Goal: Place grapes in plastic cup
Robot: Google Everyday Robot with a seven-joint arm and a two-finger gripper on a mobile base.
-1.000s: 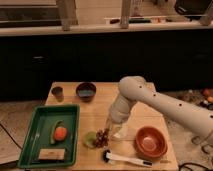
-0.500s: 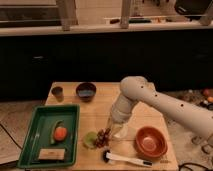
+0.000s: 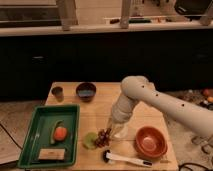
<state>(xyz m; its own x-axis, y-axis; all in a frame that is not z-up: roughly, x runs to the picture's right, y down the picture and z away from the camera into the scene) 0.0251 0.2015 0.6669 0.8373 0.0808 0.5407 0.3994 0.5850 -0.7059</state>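
At the grapes [image 3: 104, 137] beside the plastic cup [image 3: 90, 140]: claw [image 3: 113, 131], grip unclear.

Dark red-purple grapes [image 3: 103, 137]; yellow-green plastic cup [image 3: 90, 140]; whitish gripper [image 3: 114, 131] at them, grip unclear.

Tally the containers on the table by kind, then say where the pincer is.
Bowls: 2, orange bowl and dark bowl
Cups: 3, plastic cup, whitish cup and small dark cup
Trays: 1, green tray
Total: 6
The pincer is well above the table, at the grapes, right of the plastic cup; whether it grips them is unclear.
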